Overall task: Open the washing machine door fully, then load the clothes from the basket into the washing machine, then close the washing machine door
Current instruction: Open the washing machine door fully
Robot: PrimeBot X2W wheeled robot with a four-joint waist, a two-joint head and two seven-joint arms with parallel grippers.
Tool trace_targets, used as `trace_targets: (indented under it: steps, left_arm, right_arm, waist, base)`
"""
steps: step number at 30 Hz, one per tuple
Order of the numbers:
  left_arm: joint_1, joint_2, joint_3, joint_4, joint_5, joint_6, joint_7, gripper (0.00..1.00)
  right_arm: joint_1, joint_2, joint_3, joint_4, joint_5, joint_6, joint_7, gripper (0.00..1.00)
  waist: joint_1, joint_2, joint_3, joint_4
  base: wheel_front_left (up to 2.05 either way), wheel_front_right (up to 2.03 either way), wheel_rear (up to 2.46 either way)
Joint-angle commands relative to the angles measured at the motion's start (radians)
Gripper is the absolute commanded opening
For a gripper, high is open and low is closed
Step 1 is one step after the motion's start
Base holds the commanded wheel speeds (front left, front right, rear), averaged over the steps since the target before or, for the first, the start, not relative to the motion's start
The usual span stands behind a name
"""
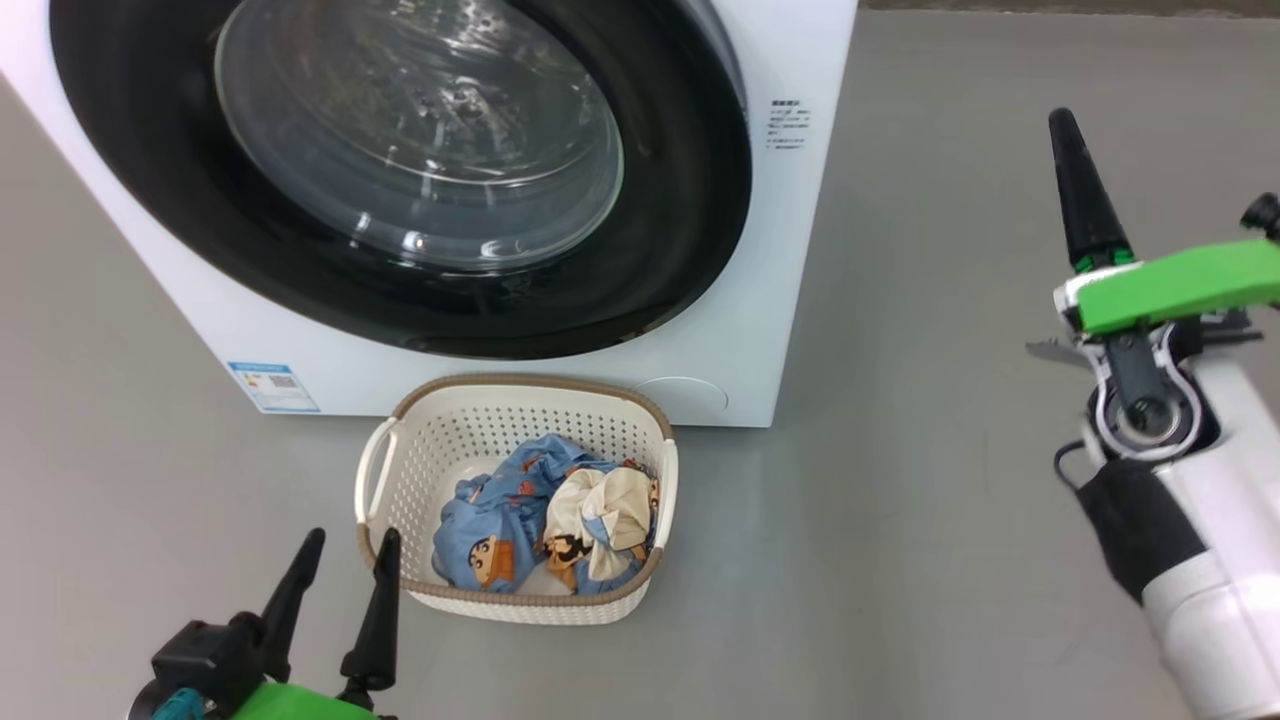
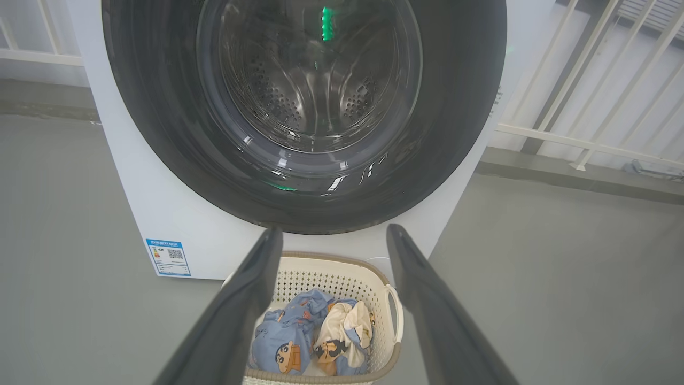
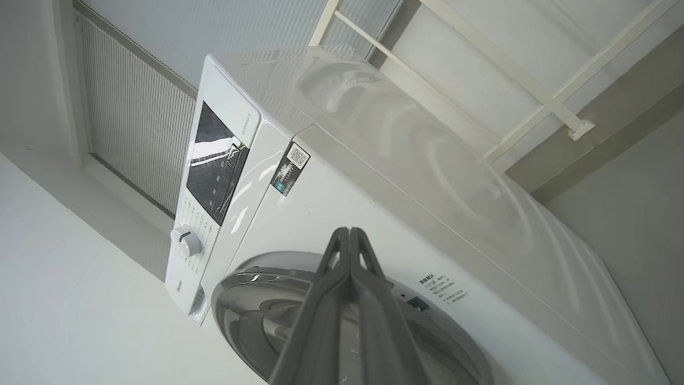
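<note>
Grey floor (image 1: 900,520), bearing washing machine (image 1: 790,300) with basket (image 1: 530,605) in front

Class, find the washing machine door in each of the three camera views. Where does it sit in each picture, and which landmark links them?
Head view: the door fills the upper left, above the basket.
Left wrist view: top centre, above the open left jaws.
Right wrist view: bottom centre, partly behind the shut right jaws.
Shared landmark: the washing machine's white front.
</note>
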Motion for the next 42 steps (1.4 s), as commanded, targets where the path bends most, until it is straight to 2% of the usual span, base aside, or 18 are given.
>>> trace_targets:
  steps: [1, 6, 10, 17, 22, 27, 36, 42]
  left_arm:
    - [-0.045, 0.020, 0.028, -0.023, -0.011, -0.002, -0.006, 1.00]
    - [-0.062, 0.022, 0.012, -0.026, -0.017, -0.002, -0.006, 1.00]
    - [-0.075, 0.022, 0.003, -0.028, -0.021, -0.002, -0.006, 1.00]
    - [-0.111, 0.019, -0.020, -0.037, -0.027, -0.002, -0.006, 1.00]
    - [-0.143, 0.020, -0.034, -0.047, -0.034, -0.002, -0.006, 1.00]
    - [-0.174, 0.016, -0.046, -0.054, -0.041, -0.002, -0.006, 1.00]
    - [-0.214, 0.007, -0.061, -0.065, -0.050, -0.002, -0.006, 1.00]
    - [-0.240, -0.005, -0.072, -0.087, -0.049, -0.002, -0.006, 1.00]
  right_arm:
    - [-0.040, -0.013, 0.027, -0.012, 0.036, 0.002, 0.025, 0.00]
    - [-0.094, -0.067, 0.068, 0.019, 0.161, 0.002, 0.165, 0.00]
    - [-0.134, -0.081, 0.068, 0.026, 0.247, 0.002, 0.261, 0.00]
    - [-0.197, -0.095, 0.052, 0.026, 0.328, 0.002, 0.392, 0.00]
    - [-0.262, -0.108, 0.040, 0.041, 0.344, 0.002, 0.463, 0.00]
    - [-0.326, -0.117, 0.026, 0.058, 0.336, 0.002, 0.489, 0.00]
    - [-0.398, -0.122, 0.045, 0.111, 0.343, 0.002, 0.606, 0.00]
    - [-0.464, -0.116, 0.058, 0.142, 0.327, 0.002, 0.646, 0.00]
  waist:
    - [0.0000, 0.0000, 0.008, 0.010]
    - [0.0000, 0.0000, 0.032, 0.032]
    - [0.0000, 0.0000, 0.055, 0.044]
    - [0.0000, 0.0000, 0.110, 0.064]
    - [0.0000, 0.0000, 0.162, 0.079]
    - [0.0000, 0.0000, 0.209, 0.099]
    - [0.0000, 0.0000, 0.271, 0.130]
    - [0.0000, 0.0000, 0.317, 0.149]
  base:
    - [0.00, 0.00, 0.00]
    - [0.00, 0.00, 0.00]
    - [0.00, 0.00, 0.00]
    - [0.00, 0.00, 0.00]
    - [0.00, 0.00, 0.00]
    - [0.00, 0.00, 0.00]
    - [0.00, 0.00, 0.00]
    - [0.00, 0.00, 0.00]
